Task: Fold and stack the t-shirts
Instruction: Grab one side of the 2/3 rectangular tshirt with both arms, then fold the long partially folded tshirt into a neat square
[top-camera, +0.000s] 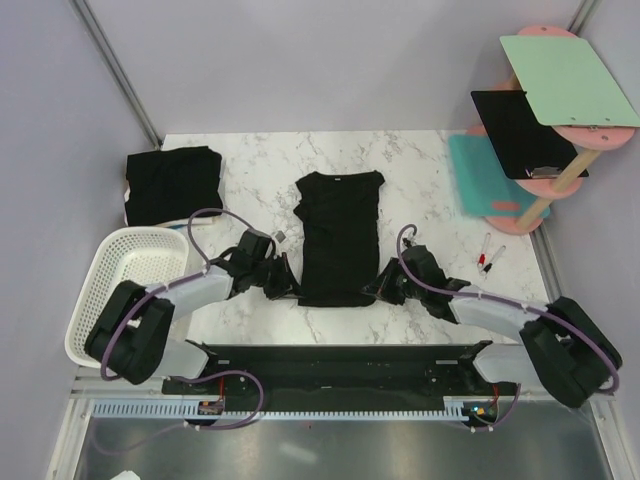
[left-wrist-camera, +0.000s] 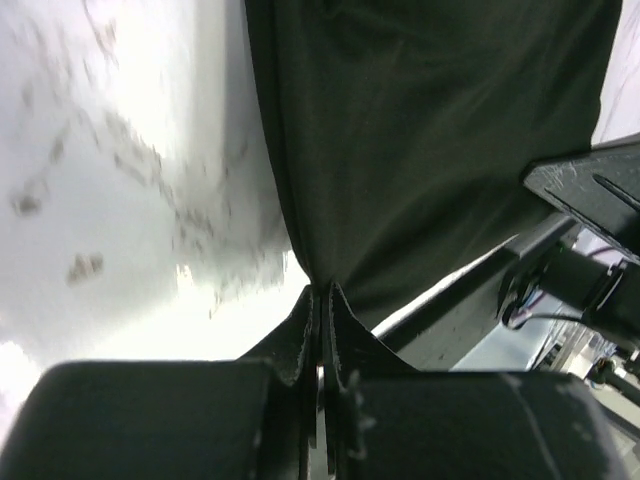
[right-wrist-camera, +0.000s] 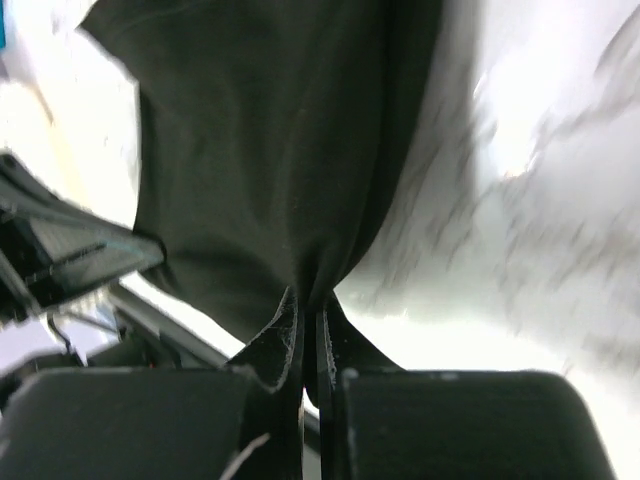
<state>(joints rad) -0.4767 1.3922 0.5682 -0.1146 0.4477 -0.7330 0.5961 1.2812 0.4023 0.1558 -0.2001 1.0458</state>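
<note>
A black t-shirt (top-camera: 339, 238) lies lengthwise in the middle of the marble table, its sides folded in and its collar at the far end. My left gripper (top-camera: 292, 287) is shut on its near left hem corner, and the cloth (left-wrist-camera: 430, 140) runs up from the pinched fingertips (left-wrist-camera: 322, 293). My right gripper (top-camera: 380, 289) is shut on the near right hem corner; the fabric (right-wrist-camera: 270, 150) bunches into its closed fingers (right-wrist-camera: 310, 300). A second black t-shirt (top-camera: 173, 184) lies folded at the far left of the table.
A white laundry basket (top-camera: 125, 283) stands at the left edge, beside the left arm. Two red-tipped markers (top-camera: 489, 254) lie right of the right gripper. At the far right stands a pink tiered stand (top-camera: 556, 130) holding a green board, a black clipboard and a teal mat.
</note>
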